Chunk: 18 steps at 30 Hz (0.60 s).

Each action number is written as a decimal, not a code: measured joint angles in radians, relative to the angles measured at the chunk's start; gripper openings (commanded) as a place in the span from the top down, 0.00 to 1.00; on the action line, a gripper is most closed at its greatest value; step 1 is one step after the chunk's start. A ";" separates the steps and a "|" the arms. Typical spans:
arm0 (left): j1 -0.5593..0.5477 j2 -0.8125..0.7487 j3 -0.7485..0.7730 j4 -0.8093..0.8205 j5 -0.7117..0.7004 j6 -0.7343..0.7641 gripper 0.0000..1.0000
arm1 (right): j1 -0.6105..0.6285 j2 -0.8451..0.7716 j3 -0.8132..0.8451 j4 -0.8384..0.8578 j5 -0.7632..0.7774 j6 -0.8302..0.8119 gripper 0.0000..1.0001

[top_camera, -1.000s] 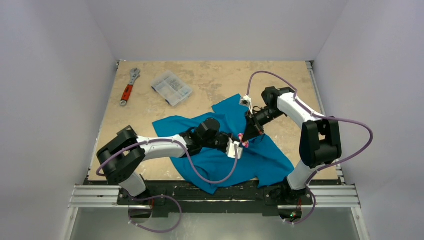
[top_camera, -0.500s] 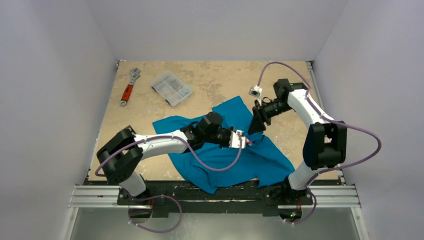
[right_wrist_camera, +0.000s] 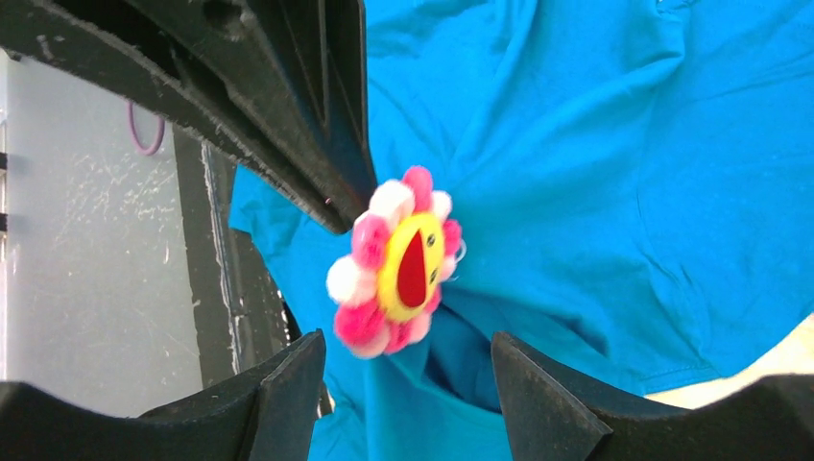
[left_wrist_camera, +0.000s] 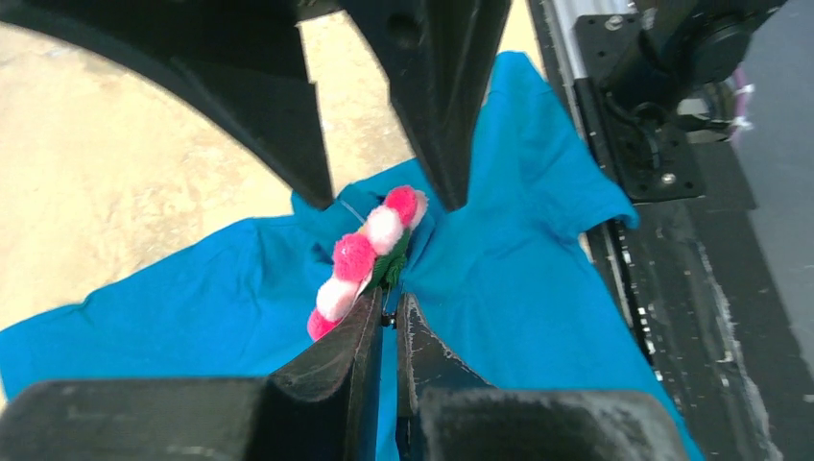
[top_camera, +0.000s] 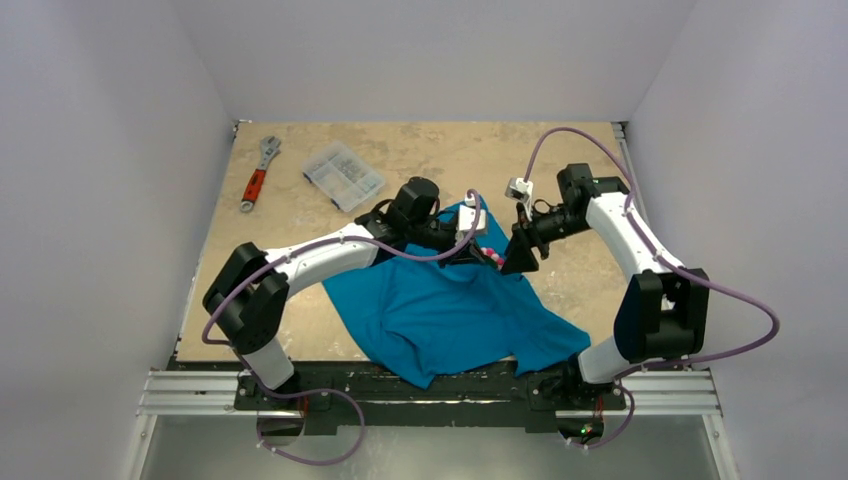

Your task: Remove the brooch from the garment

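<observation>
The brooch (right_wrist_camera: 398, 264), a flower pin with pink and white pompom petals around a yellow face, hangs above the teal garment (top_camera: 450, 315). My left gripper (left_wrist_camera: 389, 322) is shut at the brooch's (left_wrist_camera: 370, 254) back edge, with its small pin between the tips. Cloth rises in a peak up to the brooch. My right gripper (right_wrist_camera: 408, 370) stands open just below the flower, touching nothing. In the top view both grippers meet at the brooch (top_camera: 494, 258) over the garment's far edge. The left fingers (right_wrist_camera: 288, 115) reach in from the upper left in the right wrist view.
A red-handled wrench (top_camera: 256, 175) and a clear parts box (top_camera: 343, 176) lie at the far left of the tan table (top_camera: 420, 150). White walls close in the sides and back. A metal rail (top_camera: 430, 392) runs along the near edge.
My right gripper opened and moved up. The left arm carried the brooch farther from the bases, dragging the garment's left part along.
</observation>
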 measured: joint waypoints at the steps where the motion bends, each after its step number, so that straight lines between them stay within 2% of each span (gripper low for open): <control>1: 0.000 0.003 0.011 -0.018 0.017 -0.005 1.00 | 0.006 -0.001 0.000 0.005 -0.001 -0.002 0.37; 4: 0.000 0.010 0.042 -0.058 0.057 -0.019 1.00 | 0.024 -0.001 0.000 0.016 -0.010 -0.005 0.41; 9: 0.000 0.019 0.065 -0.078 0.098 -0.050 1.00 | 0.042 -0.001 -0.001 0.017 -0.031 -0.022 0.43; 18: 0.006 0.051 0.076 -0.085 0.122 -0.100 1.00 | 0.056 -0.002 -0.016 0.011 -0.063 -0.038 0.52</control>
